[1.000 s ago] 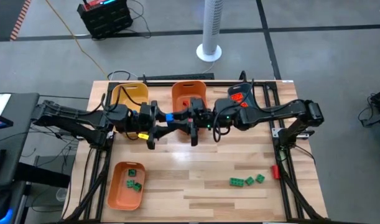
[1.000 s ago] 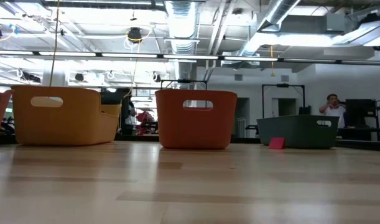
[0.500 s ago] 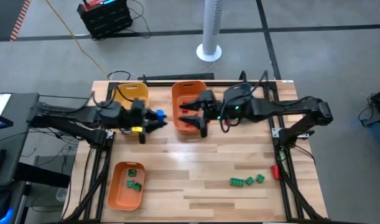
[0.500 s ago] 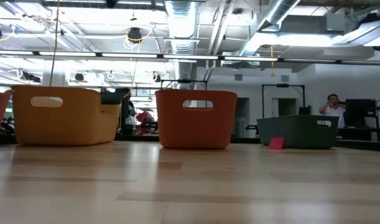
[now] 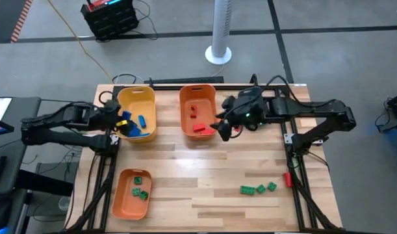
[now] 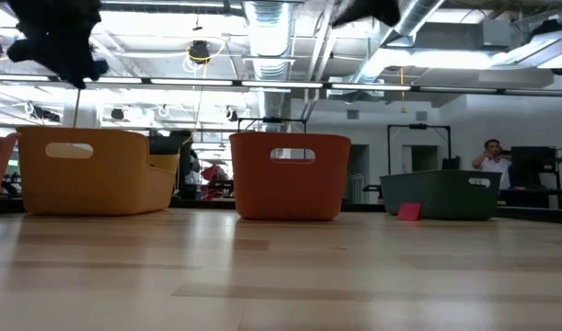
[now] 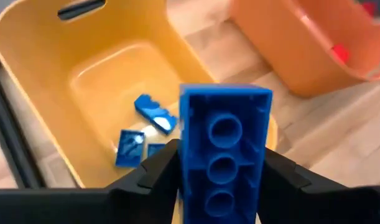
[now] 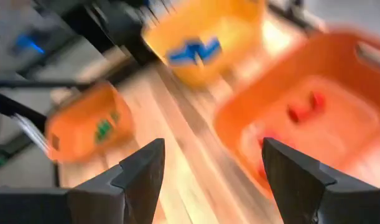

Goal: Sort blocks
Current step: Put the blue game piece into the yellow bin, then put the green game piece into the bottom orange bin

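A blue block [image 7: 224, 146] is held by my left gripper [image 5: 122, 123], which is shut on it above the left side of the yellow bin [image 5: 146, 101]. Other blue blocks [image 7: 143, 134] lie on the bin's floor. My right gripper [image 8: 208, 180] is open with nothing between its fingers, beside the right wall of the orange bin [image 5: 198, 94], where a few red blocks [image 5: 198, 128] lie. Several green blocks [image 5: 256, 189] rest on the table at the near right. In the low view, my left gripper [image 6: 60, 41] hangs above the yellow bin [image 6: 97, 175]. My left gripper pinches the blue block's two long sides [image 7: 188, 168] between its two fingers. The fingers lie along the block, whose hollow underside with round tubes faces the wrist camera. The block hangs clear above the yellow bin's floor.
A second orange bin [image 5: 123, 205] with green blocks [image 5: 140, 192] stands near the table's near left corner. A red block [image 5: 287, 179] lies by the right frame rail. The low view also shows a dark bin [image 6: 441, 193] at the far right.
My left gripper has carried the blue block from the table's middle toward the left edge, to above the yellow bin. My right gripper passed over the orange bin and drew back toward the right edge; a red block now lies in that bin's near end.
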Motion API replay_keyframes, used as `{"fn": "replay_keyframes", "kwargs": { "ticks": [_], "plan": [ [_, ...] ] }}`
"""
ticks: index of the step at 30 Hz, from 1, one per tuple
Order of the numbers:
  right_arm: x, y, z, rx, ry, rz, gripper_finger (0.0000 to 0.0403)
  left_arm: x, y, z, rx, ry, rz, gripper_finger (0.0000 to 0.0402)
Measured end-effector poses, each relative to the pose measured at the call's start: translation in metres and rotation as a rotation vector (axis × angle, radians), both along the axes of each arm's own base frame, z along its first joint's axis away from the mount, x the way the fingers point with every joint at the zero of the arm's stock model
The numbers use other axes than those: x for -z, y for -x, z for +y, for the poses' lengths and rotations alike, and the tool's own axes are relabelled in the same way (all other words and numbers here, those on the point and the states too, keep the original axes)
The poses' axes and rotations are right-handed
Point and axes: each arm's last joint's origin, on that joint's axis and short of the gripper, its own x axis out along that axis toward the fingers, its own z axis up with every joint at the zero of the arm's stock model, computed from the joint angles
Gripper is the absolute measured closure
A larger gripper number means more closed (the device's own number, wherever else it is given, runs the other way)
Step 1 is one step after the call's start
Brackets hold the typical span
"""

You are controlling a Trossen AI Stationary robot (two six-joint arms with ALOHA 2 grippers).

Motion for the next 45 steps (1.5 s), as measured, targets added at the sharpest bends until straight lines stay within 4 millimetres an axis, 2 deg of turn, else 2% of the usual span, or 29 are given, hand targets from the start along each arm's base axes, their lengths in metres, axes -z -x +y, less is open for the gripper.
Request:
{"fn": "replay_keyframes", "kwargs": {
  "ticks": [3, 10, 14, 18, 21, 25, 30, 39, 45],
  "plan": [
    [0.012, 0.002, 0.005, 0.012, -0.034, 0.1, 0.0128, 0.01, -0.003, 0.001, -0.008, 0.006, 0.036, 0.0237],
    [0.019, 0.0, 0.028, -0.006, -0.105, 0.13, 0.0128, 0.049, -0.018, 0.006, 0.054, 0.021, 0.258, 0.024],
    [0.023, 0.008, 0.044, -0.005, -0.154, 0.199, 0.0128, 0.056, -0.026, 0.009, 0.105, 0.067, 0.328, 0.0233],
    [0.026, 0.022, 0.065, 0.0, -0.234, 0.278, 0.0128, 0.047, -0.032, 0.009, 0.166, 0.059, 0.317, 0.0227],
    [0.035, 0.032, 0.081, -0.032, -0.286, 0.408, 0.0128, 0.035, -0.035, 0.01, 0.196, 0.021, 0.25, 0.0226],
    [0.055, 0.032, 0.108, -0.087, -0.287, 0.572, 0.0128, 0.014, -0.039, 0.01, 0.215, -0.033, 0.108, 0.0226],
    [0.081, 0.024, 0.141, -0.192, -0.258, 0.677, 0.0128, -0.005, -0.042, 0.011, 0.228, -0.066, 0.005, 0.0226],
    [0.133, 0.022, 0.195, -0.345, -0.131, 0.816, 0.0128, -0.013, -0.041, 0.008, 0.291, -0.029, -0.029, 0.0226],
    [0.165, 0.028, 0.203, -0.32, -0.159, 0.865, 0.0129, -0.012, -0.041, 0.007, 0.333, 0.006, -0.034, 0.0226]
  ]
}}
